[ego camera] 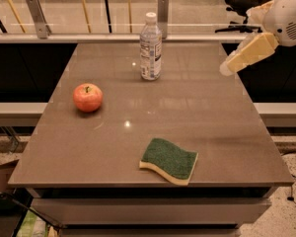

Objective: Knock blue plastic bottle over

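Note:
The blue plastic bottle (151, 47) stands upright at the far middle of the brown table (212, 117); it is clear and ribbed, with a white cap and a pale label. My gripper (229, 65) comes in from the upper right on a white arm, its cream fingers pointing down-left over the table's right edge. It is well to the right of the bottle, about level with it, and does not touch it.
A red apple (88, 97) sits at the left of the table. A green and yellow sponge (168, 160) lies near the front edge. A railing with glass panels (89, 14) runs behind the table. A dark office chair (241, 1) stands at the back right.

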`<state>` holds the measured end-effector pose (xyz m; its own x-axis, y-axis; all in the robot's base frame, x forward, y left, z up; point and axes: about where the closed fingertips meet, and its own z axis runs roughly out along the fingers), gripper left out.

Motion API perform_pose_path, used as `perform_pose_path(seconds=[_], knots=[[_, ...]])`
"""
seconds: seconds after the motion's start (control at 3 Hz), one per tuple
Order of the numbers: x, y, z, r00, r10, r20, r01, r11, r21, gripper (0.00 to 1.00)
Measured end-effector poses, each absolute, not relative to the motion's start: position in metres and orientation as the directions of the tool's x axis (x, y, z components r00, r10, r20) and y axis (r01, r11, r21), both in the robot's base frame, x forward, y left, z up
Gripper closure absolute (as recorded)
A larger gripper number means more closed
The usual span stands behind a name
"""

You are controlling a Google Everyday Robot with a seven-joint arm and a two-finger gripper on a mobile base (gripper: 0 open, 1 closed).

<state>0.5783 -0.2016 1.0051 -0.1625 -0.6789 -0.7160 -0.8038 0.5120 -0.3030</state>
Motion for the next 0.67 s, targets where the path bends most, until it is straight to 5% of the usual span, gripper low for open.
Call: perform_pose_path(seconds=[0.67], knots=[[0.616, -0.190, 0.994, -0.105, -0.688, -0.718, -0.839, 0.449, -0.307, 0.00]])
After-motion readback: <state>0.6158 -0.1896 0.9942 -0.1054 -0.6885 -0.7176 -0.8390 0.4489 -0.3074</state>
